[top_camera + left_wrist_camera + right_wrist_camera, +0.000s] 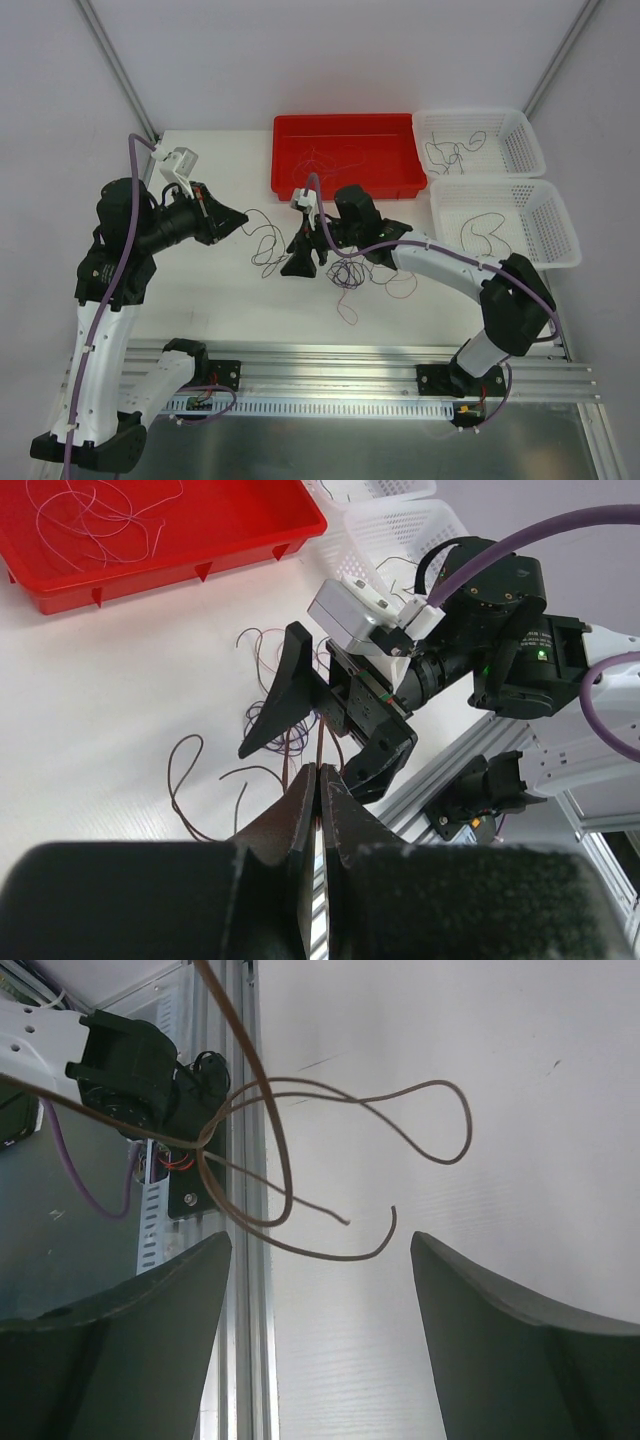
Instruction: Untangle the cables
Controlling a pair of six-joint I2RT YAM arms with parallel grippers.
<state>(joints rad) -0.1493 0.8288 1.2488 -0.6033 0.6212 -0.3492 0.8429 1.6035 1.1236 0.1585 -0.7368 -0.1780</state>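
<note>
- Nearest your left wrist lens is the left gripper (317, 798). Its two black fingers are pressed together, with one reddish-brown wire strand (320, 742) pinched at the seam and rising out of the tips.
- In its own wrist view the right gripper (320, 1240) is spread wide and holds nothing. Brown wire loops show between the fingers and touch neither, as far as you can see.
- The task's thing is the thin, curly wire cables in purple, black and reddish. They are bunched in a loose knot (346, 272) on the white table (200, 300), in front of the red plastic tray (345, 192).
- Key relation: the knot lies to the right of your left gripper, well apart from it. It sits just beside the right gripper, on that gripper's right.
- The pinched strand's long axis runs left to right between the two grippers. The right arm is clearly nearer the knot.
- Judgement: the next grab falls to the right gripper. It should take hold of the strand hanging from the left gripper, then draw it away from the left.
- Count:
  - two arms, two grippers, one knot
  - one tray holding thin purple strands, number unreadable
  - two white lattice baskets, the far basket (522, 140) and the near basket (556, 226), each apparently holding one dark strand
</note>
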